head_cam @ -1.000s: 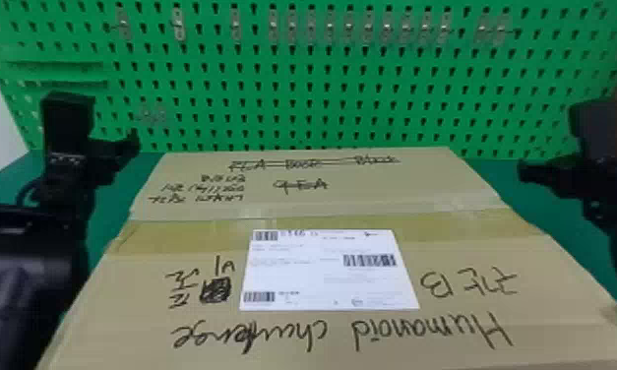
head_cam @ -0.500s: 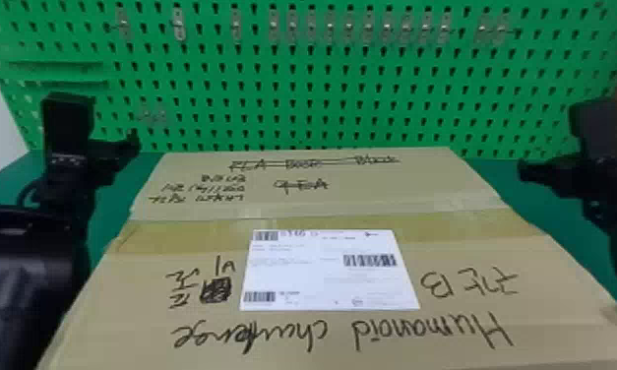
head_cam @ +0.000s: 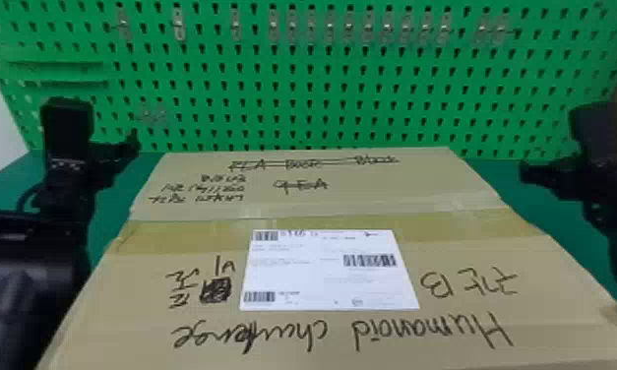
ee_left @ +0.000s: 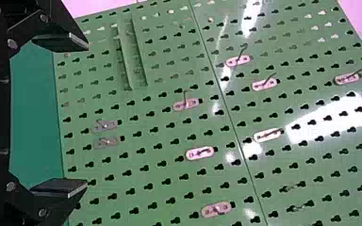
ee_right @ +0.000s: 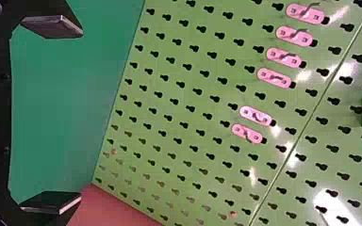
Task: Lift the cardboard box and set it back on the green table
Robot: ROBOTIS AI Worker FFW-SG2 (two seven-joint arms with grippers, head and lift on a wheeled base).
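The cardboard box (head_cam: pixel 331 206), with a white label and black handwriting on top, lies level in the middle of the head view, over the green table (head_cam: pixel 110 192); whether its underside touches the table is hidden. Beyond its far left corner is my left gripper (head_cam: pixel 130 142), apart from the box. My right gripper (head_cam: pixel 531 172) is off to the far right side, also apart from it. In the left wrist view, the left gripper (ee_left: pixel 84 115) has its two fingers wide apart with nothing between them. The right gripper (ee_right: pixel 79 114) is likewise open and holds nothing.
A green pegboard (head_cam: pixel 322 88) with small metal hooks (head_cam: pixel 368 27) stands upright behind the table. Green table surface (head_cam: pixel 513 189) shows between the box and the right arm. The left arm's bulky black section (head_cam: pixel 21 275) is close by the box's left edge.
Both grippers sit very slightly lower in the head view than before. The cardboard box has not visibly moved.
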